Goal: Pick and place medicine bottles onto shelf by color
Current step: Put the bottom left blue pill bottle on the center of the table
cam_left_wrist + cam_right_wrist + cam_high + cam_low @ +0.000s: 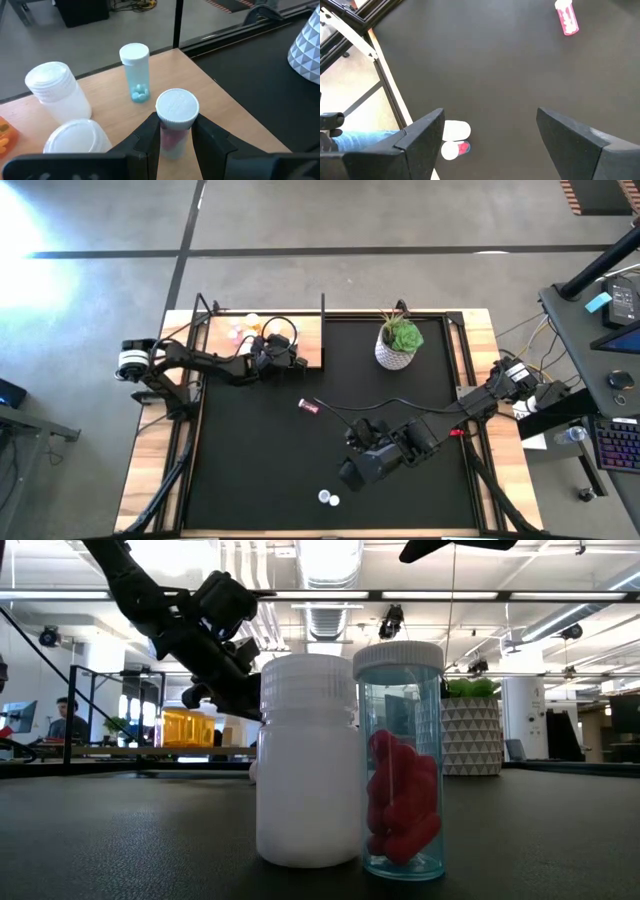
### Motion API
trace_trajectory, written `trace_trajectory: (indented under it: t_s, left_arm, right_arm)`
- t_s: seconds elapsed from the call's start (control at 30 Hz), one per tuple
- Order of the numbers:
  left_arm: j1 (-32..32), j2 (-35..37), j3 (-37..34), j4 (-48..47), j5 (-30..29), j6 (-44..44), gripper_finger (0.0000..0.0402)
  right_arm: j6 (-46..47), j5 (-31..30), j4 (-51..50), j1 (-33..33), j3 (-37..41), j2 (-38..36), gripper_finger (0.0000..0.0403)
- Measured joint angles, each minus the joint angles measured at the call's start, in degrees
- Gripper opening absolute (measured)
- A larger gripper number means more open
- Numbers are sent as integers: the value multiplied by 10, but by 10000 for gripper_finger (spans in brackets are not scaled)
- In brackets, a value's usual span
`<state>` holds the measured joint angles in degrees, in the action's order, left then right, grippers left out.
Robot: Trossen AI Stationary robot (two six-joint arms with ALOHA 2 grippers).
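One pink bottle [176,122] sits clamped in the left gripper [176,145] over the shelf [235,112]; releasing tilted could topple neighbours; right gripper [490,135], lower centre, gapes empty

Black mat [270,460] spread over a light wooden table [145,470]. Wooden shelf [220,107] at the mat's far left corner, bearing a pale blue bottle [135,72] upright beyond the left jaws and two white bottles [55,90] off to their side. On the mat: a potted plant [399,342], a pink bottle [566,16] lying flat, well beyond the right jaws, and two upright bottles [454,141] close before them.
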<state>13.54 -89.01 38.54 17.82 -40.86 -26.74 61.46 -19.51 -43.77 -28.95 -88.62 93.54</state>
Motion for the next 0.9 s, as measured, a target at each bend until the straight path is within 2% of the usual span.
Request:
trace_trajectory:
  t_s: [0.57,0.9]
  left_arm:
    - [2,0,-2,-3,25,0,83]
    - [2,0,-2,-3,26,-1,121]
  right_arm:
    - [-1,0,0,0,0,0,306]
    - [0,0,0,0,0,0,306]
